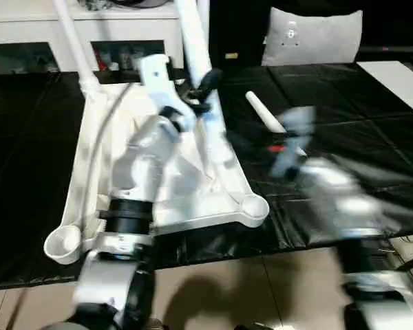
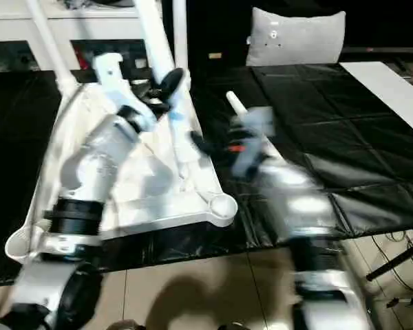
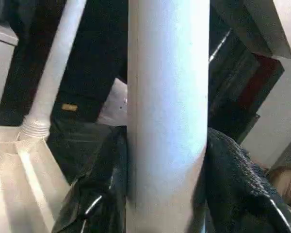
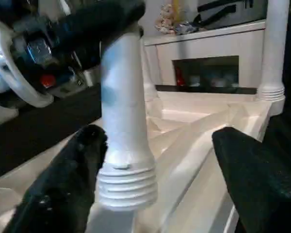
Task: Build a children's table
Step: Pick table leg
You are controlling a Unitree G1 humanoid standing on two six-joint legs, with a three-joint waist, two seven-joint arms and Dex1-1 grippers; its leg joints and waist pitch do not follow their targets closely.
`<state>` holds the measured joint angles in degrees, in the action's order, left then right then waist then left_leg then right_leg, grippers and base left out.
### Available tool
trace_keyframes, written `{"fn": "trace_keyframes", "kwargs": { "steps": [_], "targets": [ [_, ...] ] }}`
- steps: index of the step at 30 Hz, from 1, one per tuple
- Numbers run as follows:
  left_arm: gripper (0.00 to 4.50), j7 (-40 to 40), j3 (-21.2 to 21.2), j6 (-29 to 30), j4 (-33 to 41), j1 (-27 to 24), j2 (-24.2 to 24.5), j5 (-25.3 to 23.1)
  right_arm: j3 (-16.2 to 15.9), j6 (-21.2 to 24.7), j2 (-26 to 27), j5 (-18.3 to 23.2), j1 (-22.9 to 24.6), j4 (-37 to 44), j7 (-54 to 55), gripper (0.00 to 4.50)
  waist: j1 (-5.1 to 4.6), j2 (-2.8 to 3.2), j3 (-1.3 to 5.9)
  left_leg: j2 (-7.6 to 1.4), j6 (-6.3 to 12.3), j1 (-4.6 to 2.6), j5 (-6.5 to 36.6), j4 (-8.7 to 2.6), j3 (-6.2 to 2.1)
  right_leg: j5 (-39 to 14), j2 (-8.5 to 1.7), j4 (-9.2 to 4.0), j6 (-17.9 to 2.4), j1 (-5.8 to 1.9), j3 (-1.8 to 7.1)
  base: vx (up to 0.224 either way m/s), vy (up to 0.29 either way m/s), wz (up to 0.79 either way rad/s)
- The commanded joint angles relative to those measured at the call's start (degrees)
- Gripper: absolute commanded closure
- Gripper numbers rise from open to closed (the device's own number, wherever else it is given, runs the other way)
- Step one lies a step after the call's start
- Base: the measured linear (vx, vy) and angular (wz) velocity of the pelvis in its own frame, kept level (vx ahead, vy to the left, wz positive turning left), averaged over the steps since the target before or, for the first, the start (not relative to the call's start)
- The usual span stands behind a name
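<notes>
The children's table top point(image 1: 193, 218) lies upside down on the black-covered work table, ribs up. One leg point(image 1: 72, 38) stands in its far left corner socket and another point(image 1: 204, 17) at the far right corner. My left gripper point(image 1: 206, 84) is shut on a third leg point(image 3: 167, 97) and holds it tilted over the top's right side. That leg's threaded end point(image 4: 127, 187) hangs just above the ribs. My right gripper point(image 4: 162, 138) is open, its fingers wide on either side of the threaded end, not touching. A fourth leg point(image 1: 265, 111) lies loose on the black cover.
Empty round sockets sit at the top's near left corner point(image 1: 65, 240) and near right corner point(image 1: 253, 205), close to the work table's front edge. A grey cushion point(image 1: 313, 34) and a white cabinet point(image 1: 27, 27) stand behind. A white board point(image 1: 406, 82) lies far right.
</notes>
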<state>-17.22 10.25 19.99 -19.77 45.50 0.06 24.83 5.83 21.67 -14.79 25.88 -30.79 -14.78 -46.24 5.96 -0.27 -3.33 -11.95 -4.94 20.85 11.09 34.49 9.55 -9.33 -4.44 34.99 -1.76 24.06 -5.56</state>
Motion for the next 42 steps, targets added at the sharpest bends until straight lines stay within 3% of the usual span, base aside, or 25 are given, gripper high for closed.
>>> {"fn": "trace_keyframes", "kwargs": {
  "steps": [1, 4, 14, 18, 19, 21, 24, 25, 31, 37, 42],
  "targets": [
    [2.66, -2.11, -1.19, 1.17, 0.99, 1.04, 0.25, 0.33, 1.91, 3.45, -0.85, 2.73, -0.35, 0.49, -0.26, 0.31, 0.29, -0.80, 4.65, -0.49, 5.78, 0.11, 2.66, -3.07, 0.33, -8.74, -3.17, -3.73, -10.02, -4.56, 2.75, 0.000, 0.000, 0.00],
    [2.66, -3.54, -1.64, 1.87, 1.30, 0.58, 0.68, 0.78, 3.09, 7.14, -3.14, 3.93, -0.98, -0.16, -0.92, 0.01, 0.53, -0.74, 4.67, -0.50, 5.03, 0.12, 2.72, -3.02, 0.33, -10.10, -3.17, -3.90, -9.47, -4.51, 2.72, 0.000, 0.000, 0.00],
    [2.66, -9.05, -2.87, 4.97, 2.56, 0.09, 2.13, 2.98, 0.34, 11.93, -7.39, 3.78, -0.87, 0.72, -4.69, 0.00, 0.77, -0.81, 4.73, -0.43, 4.62, 0.30, 2.27, -2.91, 0.33, -9.96, -3.19, -3.85, -9.37, -4.52, 2.60, 0.000, 0.000, 0.00],
    [2.66, -17.54, -5.93, 7.59, 5.87, -1.42, 4.13, 5.18, -1.58, 12.84, -8.62, 3.76, -1.16, 0.69, -7.79, 0.00, 0.81, -0.83, 4.69, -0.53, 4.49, 0.26, 2.35, -2.98, 0.33, -10.29, -3.23, -3.80, -9.64, -4.47, 2.62, 0.000, 0.000, 0.00],
    [2.66, -18.91, -6.43, 7.82, 6.50, -1.72, 4.41, 5.59, -1.92, 13.29, -8.77, 4.02, -1.12, 0.94, -8.57, 0.00, 0.72, -1.43, 4.68, -0.56, 4.52, 0.34, 2.44, -2.98, 0.41, -10.34, -3.24, -3.82, -9.58, -4.56, 2.66, 0.000, 0.000, 0.00],
    [2.66, -23.50, -8.52, 8.90, 9.21, -2.88, 5.47, 7.00, -3.29, 14.80, -9.28, 5.21, -0.73, 2.45, -11.84, 0.00, 0.85, -0.99, 4.65, -0.71, 4.69, 0.25, 2.68, -3.05, 0.31, -10.88, -3.38, -3.67, -9.82, -4.49, 2.70, 0.000, 0.000, 0.00],
    [2.66, -28.58, -10.76, 10.02, 12.23, -4.10, 6.44, 8.81, -5.09, 15.99, -9.73, 5.97, -0.38, 3.75, -15.12, 0.00, 0.83, -1.03, 4.58, -0.79, 4.51, 0.22, 3.20, -3.09, 0.35, -11.61, -3.41, -3.79, -9.79, -4.44, 2.70, 0.000, 0.000, 0.00],
    [2.66, -29.52, -11.20, 10.17, 12.83, -4.35, 6.60, 9.14, -5.55, 16.14, -9.82, 6.04, -0.30, 4.00, -15.78, 0.27, 0.77, -1.03, 4.52, -0.85, 4.42, 0.34, 3.27, -3.16, 0.30, -11.80, -3.42, -3.76, -9.64, -4.51, 2.72, 0.000, 0.000, 0.00],
    [2.66, -32.33, -11.73, 11.86, 15.12, -5.33, 6.37, 11.27, -8.63, 18.35, -10.55, 8.41, 1.16, 7.17, -21.68, 0.78, 0.81, -1.05, 4.50, -0.75, 3.91, 0.29, 3.90, -3.13, 0.33, -13.60, -3.33, -4.05, -8.57, -4.49, 2.71, 0.000, 0.000, 0.00],
    [2.66, -32.45, -11.78, 11.88, 15.19, -5.57, 6.73, 11.21, -8.91, 18.38, -10.27, 8.20, 0.95, 6.57, -22.04, 1.29, 0.81, -1.19, 4.49, -0.62, 3.19, 0.35, 3.64, -3.14, 0.33, -15.04, -3.24, -4.20, -7.28, -4.44, 2.68, 0.000, 0.000, 0.00],
    [2.66, -32.56, -11.74, 11.94, 15.33, -5.81, 6.98, 11.05, -9.42, 18.62, -10.44, 8.45, 1.00, 6.81, -22.45, 1.74, 0.85, -1.12, 4.58, -0.62, 3.25, 0.28, 3.15, -3.10, 0.33, -13.85, -3.20, -4.05, -7.58, -4.42, 2.70, 0.000, 0.000, 0.00]
  ]
}}
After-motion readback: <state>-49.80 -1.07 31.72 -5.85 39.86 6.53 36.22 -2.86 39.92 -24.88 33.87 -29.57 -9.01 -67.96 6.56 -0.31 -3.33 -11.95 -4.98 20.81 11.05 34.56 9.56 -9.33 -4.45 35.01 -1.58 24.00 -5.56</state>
